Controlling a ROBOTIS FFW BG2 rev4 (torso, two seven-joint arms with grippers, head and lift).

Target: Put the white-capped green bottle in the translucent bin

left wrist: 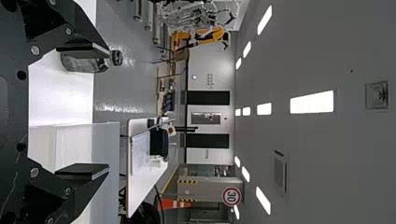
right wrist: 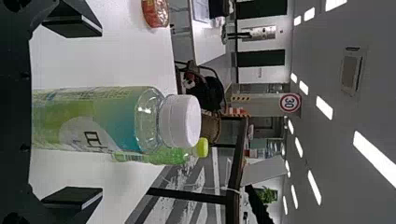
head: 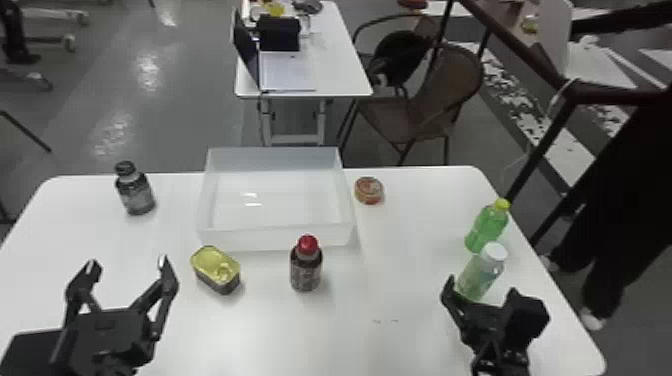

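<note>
White-capped green bottle [head: 480,275] is upright on the R side of the counter [head: 382,280], btwn the spread fingers of the R tool [right wrist: 74,112], w/ a gap each side, so no grip on it yet. By my read only the lining-up is done, approx. the 1st step; left to do: close, lift, carry across, lower, let go. Right behind it stands a yellow-capped green bottle [head: 486,227], which could get knocked if the lift goes sideways. The translucent bin [head: 277,239] is mid-counter nr the far edge, well apart from the target btl, w/ a red-capped dark bottle [head: 306,272] just in front & a round tin [head: 369,190] just off its R side. A yellow-topped tin [head: 215,270] is nr its front L corner; a dark-capped bottle [head: 135,195] is farther L. L tool [head: 127,263] is wide too, nothing in it, over the L side; prob. not needed.
</note>
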